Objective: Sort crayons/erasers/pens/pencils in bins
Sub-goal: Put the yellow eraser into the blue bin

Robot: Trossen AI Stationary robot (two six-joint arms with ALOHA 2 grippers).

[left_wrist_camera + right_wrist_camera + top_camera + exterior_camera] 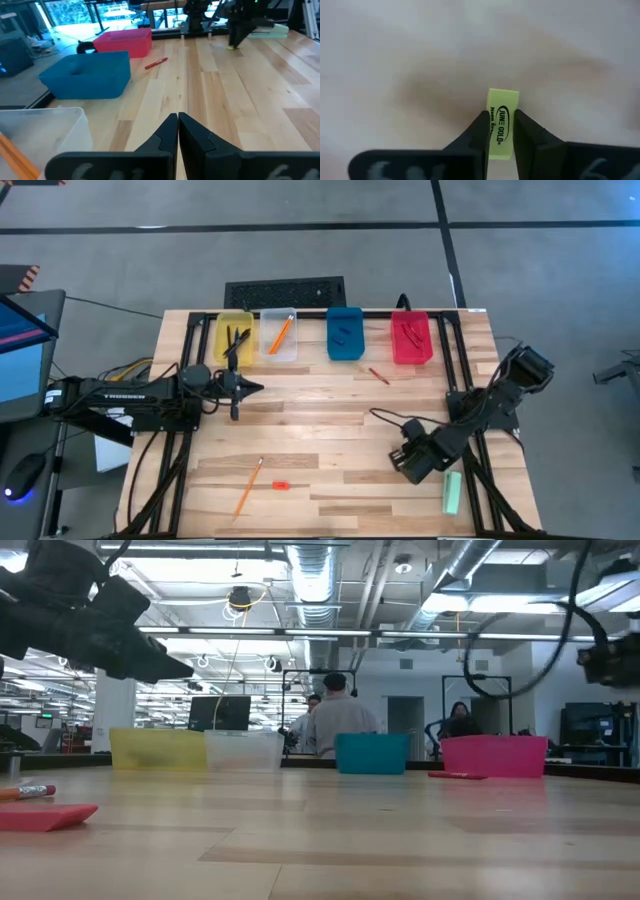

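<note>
1. Low over the near right part of the surface (340,480), the right tool (501,131) is pressing its two fingers against the sides of a yellow eraser (501,120), clamping it.
2. Beside that arm, a pale green bar (452,492) is lying near the surface's right edge.
3. Over by the yellow bin (233,337), the left tool (257,388) is waiting with its fingers (167,137) together, carrying nothing.
4. Along the far edge, the clear bin (279,338) is holding an orange pencil (281,333), and the blue bin (345,334) and red bin (411,338) are standing further right.
5. Just in front of the red bin, a red crayon (378,374) is lying loose.
6. Near the front left, another pencil (248,486) and a red-orange eraser (281,485) are lying close together.
</note>
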